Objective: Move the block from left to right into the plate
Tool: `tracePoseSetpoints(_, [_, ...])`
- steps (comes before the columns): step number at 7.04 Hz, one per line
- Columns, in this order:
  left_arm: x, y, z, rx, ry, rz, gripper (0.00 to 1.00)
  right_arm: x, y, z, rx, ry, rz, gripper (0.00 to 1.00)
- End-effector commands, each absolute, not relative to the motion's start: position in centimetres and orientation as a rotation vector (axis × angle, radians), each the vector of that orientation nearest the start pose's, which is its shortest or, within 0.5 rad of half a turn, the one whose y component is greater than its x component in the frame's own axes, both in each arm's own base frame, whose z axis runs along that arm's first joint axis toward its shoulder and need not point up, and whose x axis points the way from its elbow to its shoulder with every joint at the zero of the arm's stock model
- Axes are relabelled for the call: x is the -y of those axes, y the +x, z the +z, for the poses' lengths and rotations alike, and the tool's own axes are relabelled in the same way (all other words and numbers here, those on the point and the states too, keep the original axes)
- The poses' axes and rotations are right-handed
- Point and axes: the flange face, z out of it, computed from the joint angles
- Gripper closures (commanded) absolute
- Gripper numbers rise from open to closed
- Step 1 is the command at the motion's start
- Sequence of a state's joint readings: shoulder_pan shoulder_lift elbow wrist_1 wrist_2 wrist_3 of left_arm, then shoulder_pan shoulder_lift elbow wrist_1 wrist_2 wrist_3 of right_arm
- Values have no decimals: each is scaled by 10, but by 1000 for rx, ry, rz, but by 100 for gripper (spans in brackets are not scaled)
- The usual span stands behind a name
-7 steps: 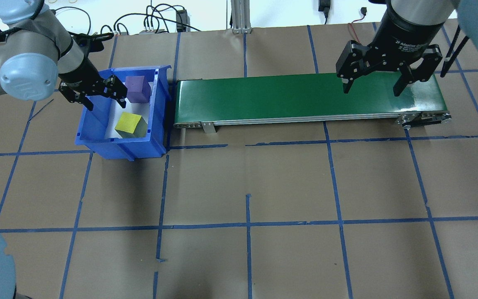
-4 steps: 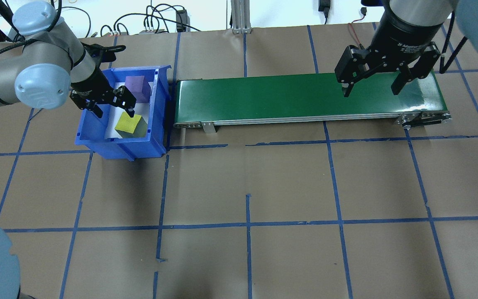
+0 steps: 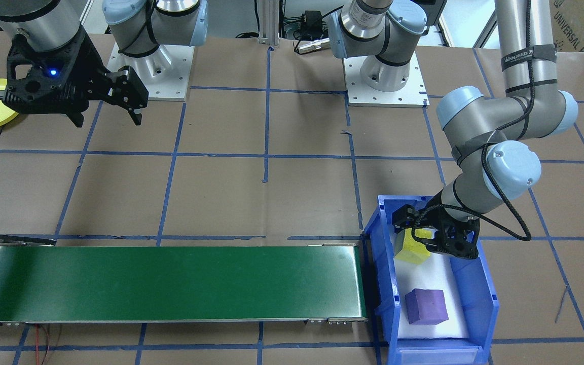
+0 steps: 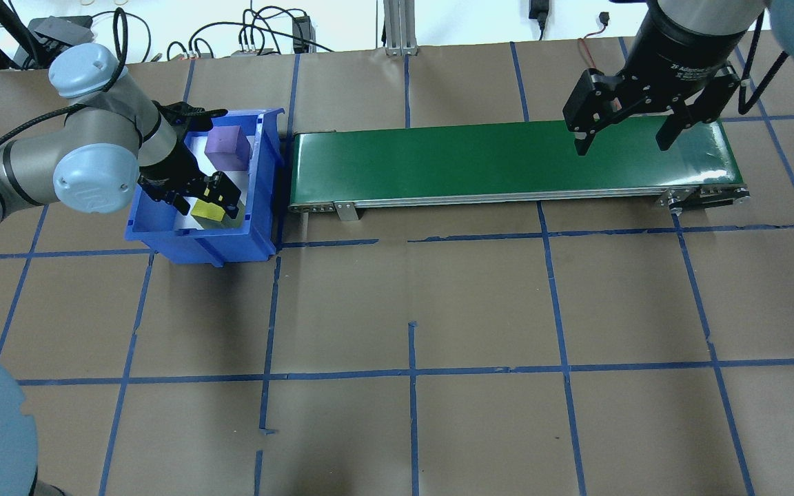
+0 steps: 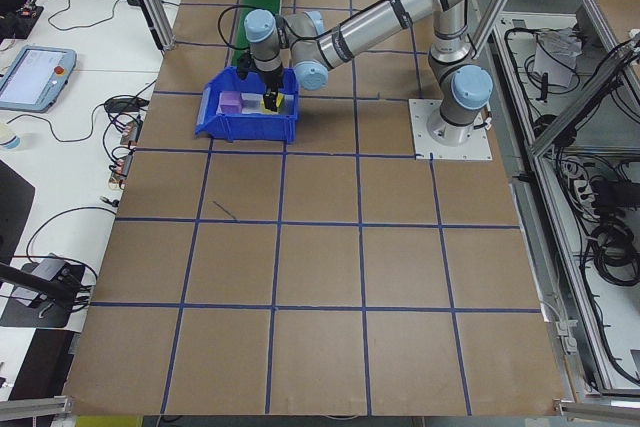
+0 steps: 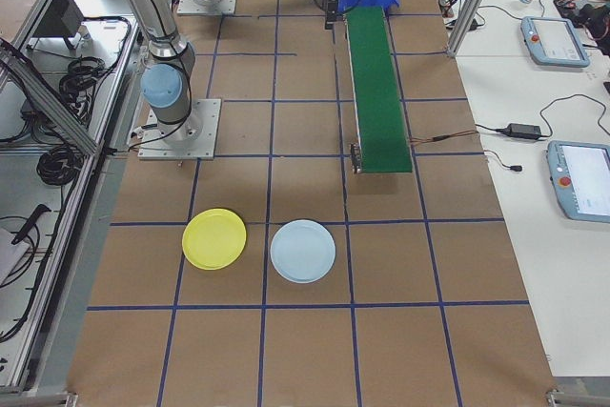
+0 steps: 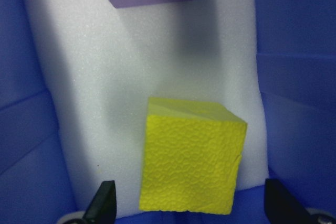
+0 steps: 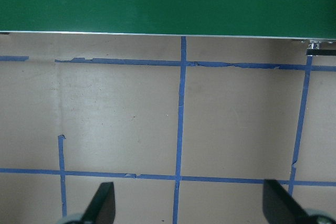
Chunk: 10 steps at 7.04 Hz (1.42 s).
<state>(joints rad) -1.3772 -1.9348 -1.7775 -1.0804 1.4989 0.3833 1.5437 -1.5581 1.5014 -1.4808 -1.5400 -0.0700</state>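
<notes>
- So the left gripper (image 4: pixel 205 199) was spread wide around the yellow block (image 7: pixel 191 158) in the bin (image 4: pixel 163 234), frame's left.
- Grab step; closing's probably next.
- Right gripper (image 4: pixel 628 138) hung open beside the belt (image 4: pixel 473 162), upper right.

6 cameras on 1 bench (image 4: pixel 411 427): 4 fixed, 2 wrist-mounted.

Overhead looks forward and down from behind the robot; the front view faces back, steeply down; both share the green conveyor (image 4: pixel 507 162) and blue bin (image 4: pixel 197 244). The 2 end views look along the bench from afar. The left wrist camera sits close above the yellow block (image 7: pixel 191 161); the right wrist camera looks down on taped paper.
</notes>
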Motion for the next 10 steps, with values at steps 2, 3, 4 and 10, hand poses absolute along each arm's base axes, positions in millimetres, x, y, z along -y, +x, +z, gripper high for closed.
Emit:
tracePoseSetpoints(2, [594,-26,224,-3214,364,79,27,496,121,508,-3111,-42,43,0])
tracePoseSetpoints(3, [599,-25,237,-3208,360,39,65,496,121,510,-3115,-45,34,0])
tracePoseSetpoints(4, [599,-29,280,-3179,365,-90,69,495,120,510,-3123,-48,35,0])
tracePoseSetpoints(10, [600,-174,413,-3155,362,-438,68,495,119,509,-3128,-45,40,0])
